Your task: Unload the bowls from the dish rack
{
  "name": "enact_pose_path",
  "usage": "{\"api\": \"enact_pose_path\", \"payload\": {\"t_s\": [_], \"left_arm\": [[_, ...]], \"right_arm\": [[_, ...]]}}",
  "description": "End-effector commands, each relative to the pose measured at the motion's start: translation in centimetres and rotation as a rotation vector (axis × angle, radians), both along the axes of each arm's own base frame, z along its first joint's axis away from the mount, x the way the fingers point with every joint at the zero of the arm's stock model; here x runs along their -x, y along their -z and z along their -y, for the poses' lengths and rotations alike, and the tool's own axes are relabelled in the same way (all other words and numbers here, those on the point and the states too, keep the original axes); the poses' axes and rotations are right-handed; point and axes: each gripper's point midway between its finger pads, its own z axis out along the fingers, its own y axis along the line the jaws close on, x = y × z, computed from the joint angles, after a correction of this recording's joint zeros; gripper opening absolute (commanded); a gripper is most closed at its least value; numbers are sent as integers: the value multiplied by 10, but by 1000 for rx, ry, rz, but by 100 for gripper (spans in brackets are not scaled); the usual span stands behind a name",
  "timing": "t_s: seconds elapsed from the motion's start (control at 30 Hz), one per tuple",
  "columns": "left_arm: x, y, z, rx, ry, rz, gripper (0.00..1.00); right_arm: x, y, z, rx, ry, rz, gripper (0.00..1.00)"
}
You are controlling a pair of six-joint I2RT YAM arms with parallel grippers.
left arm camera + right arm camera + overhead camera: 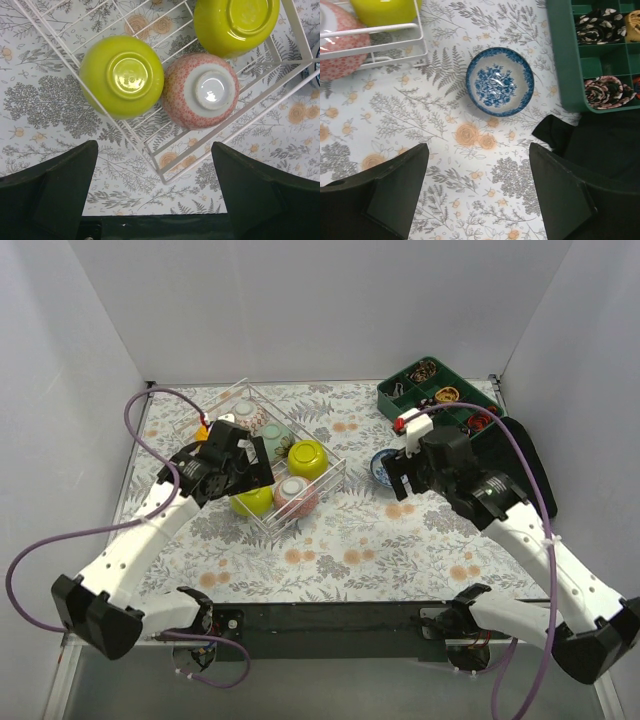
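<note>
"So, which step is the robot on?" asks the first.

"Between bowls, by the look of it," says the second. "The right hand [479, 150] hangs with its fingers wide apart and nothing in them. A blue-white bowl [500, 81] sits upright on the desk [445, 125] just ahead of it, outside the dish rack [299, 35]. The left hand [154, 150] is spread too, empty, above the rack's near corner."

"And next?"

"Probably the left hand drops on what lies just ahead of it: a yellow-green bowl [121, 75] touching a pink-red bowl [201, 90], both upside down. It would need to straddle a rounded wall and lift clear of the wires. How many more sit deeper in the rack is hard to say, because the arm covers them from above."

"The surroundings?"

"A fern-and-flower print over the desk, plain white walls on three sides, and a green compartment tray [560, 60] to the right hand's right."
</note>
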Motion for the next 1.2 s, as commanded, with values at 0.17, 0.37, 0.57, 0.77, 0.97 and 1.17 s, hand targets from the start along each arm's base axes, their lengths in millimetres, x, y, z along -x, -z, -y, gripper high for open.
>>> {"api": "enact_pose_path", "payload": {"t_s": [0.17, 0.37, 0.57, 0.77, 0.97, 1.17], "left_arm": [[-45, 8, 30, 60, -111, -69, 98], [-43, 32, 30, 41, -166, -156, 93], [-48, 68, 32, -10, -163, -231, 91], [-78, 85, 14, -50, -194, -222, 91], [-113, 90, 3, -111, -175, -176, 92], [-137, 92, -18, -166, -194, -144, 93]], "right_arm": [[30, -8, -13, -255, -91, 120, 89], [36, 2, -5, -258, -86, 148, 89], [32, 8, -3, -244, -62, 150, 89], [28, 12, -3, -229, -49, 137, 89], [24, 15, 0, -210, -24, 142, 89], [25, 18, 6, -201, -5, 144, 89]]}}
